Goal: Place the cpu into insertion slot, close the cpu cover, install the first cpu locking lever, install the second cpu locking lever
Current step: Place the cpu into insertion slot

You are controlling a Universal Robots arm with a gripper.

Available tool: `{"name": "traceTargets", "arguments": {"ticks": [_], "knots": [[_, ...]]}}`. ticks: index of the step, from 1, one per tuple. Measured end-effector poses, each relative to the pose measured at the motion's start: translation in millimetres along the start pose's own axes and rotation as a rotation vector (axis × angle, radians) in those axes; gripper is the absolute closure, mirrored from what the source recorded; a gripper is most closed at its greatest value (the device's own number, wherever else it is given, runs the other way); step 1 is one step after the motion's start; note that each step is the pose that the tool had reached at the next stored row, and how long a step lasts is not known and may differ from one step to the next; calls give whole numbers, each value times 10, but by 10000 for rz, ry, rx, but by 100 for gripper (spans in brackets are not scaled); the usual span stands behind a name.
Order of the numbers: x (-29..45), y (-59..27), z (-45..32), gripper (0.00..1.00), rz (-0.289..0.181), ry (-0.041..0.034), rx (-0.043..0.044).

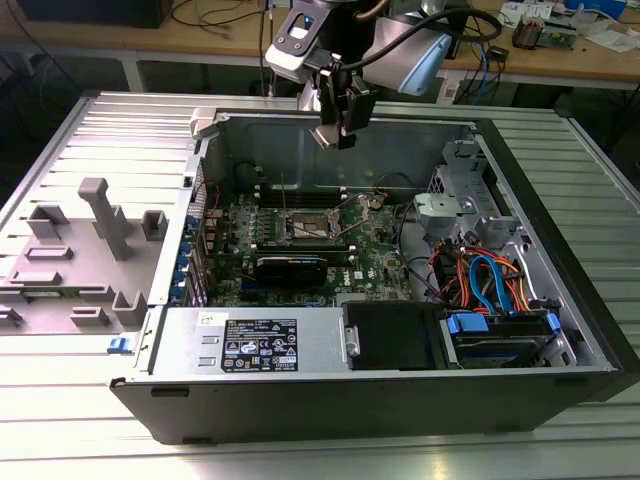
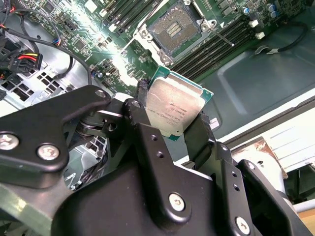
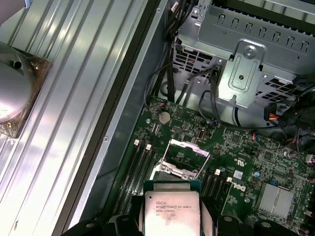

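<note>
The claw is clamped on the cpu, gripping two opposite edges and holding it in the air over the far side of the case, well apart from the slot. The slot, near the far edge of the board, lies bare and empty. Nothing looks seated yet: placing the cpu, closing the cover and setting both levers all remain.

The arm slants down toward the insertion slot, wrist bent downward. The gripper hangs well above that slot, its two black fingers clamped on the cpu by opposite edges.
</note>
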State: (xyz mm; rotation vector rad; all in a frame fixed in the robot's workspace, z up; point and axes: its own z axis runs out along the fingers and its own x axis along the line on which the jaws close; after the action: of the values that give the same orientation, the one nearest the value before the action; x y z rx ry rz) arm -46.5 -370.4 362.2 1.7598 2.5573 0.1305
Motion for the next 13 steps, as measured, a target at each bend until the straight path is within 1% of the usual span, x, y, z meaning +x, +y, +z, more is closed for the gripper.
{"name": "traceTargets", "arguments": {"ticks": [6,12,13], "knots": [[4,-10,-1,46,91,-8,-2],[10,-27,0,46,567,-50,-11],[12,-31,1,46,709,-63,-14]]}}
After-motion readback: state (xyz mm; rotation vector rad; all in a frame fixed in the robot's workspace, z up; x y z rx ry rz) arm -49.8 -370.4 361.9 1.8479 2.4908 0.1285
